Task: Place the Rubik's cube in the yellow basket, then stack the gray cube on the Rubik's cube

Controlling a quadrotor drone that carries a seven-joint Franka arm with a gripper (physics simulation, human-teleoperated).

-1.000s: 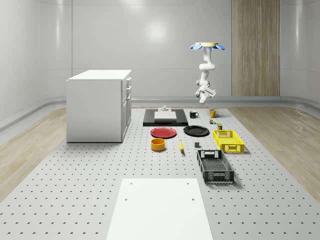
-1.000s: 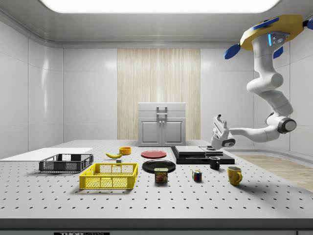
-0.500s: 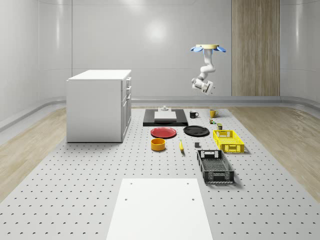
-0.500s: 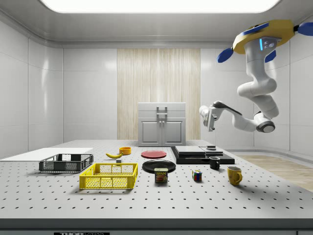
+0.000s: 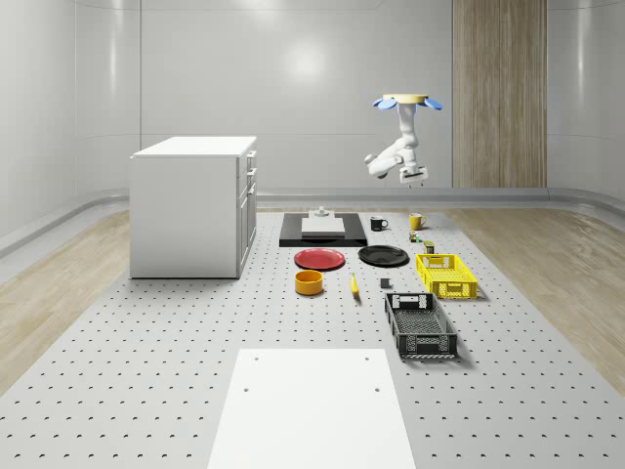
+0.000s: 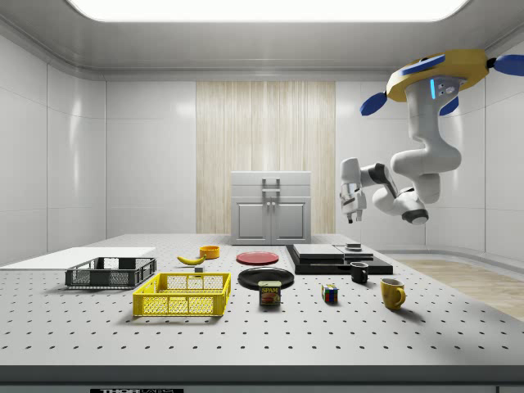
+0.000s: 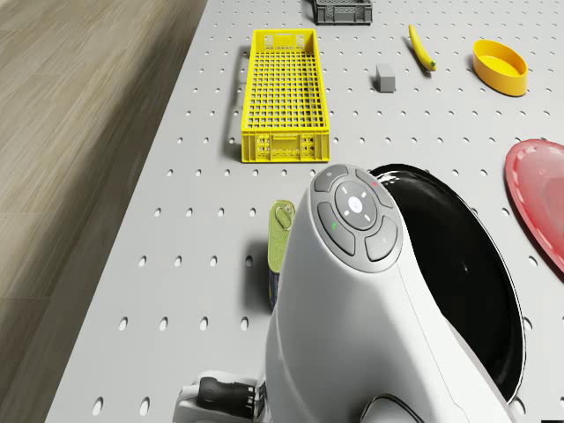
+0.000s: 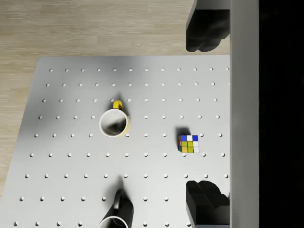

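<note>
Even, bright, soft light comes from a long ceiling panel (image 6: 266, 8) at the top of the side view. The glossy back wall (image 5: 303, 63) carries a pale glare patch at upper centre of the whole-scene view. Shadows under things are short and faint. In the wrist view, a broad dim band crosses the table (image 8: 71, 190).

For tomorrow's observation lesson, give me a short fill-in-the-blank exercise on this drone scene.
1. The drone hovers, and its hand holds ____.
2. The Rubik's cube rests on the ____, not in the yellow basket.
3. In the side view, the Rubik's cube sits between the can and the ____ mug.

Missing words: nothing; table; yellow
</note>
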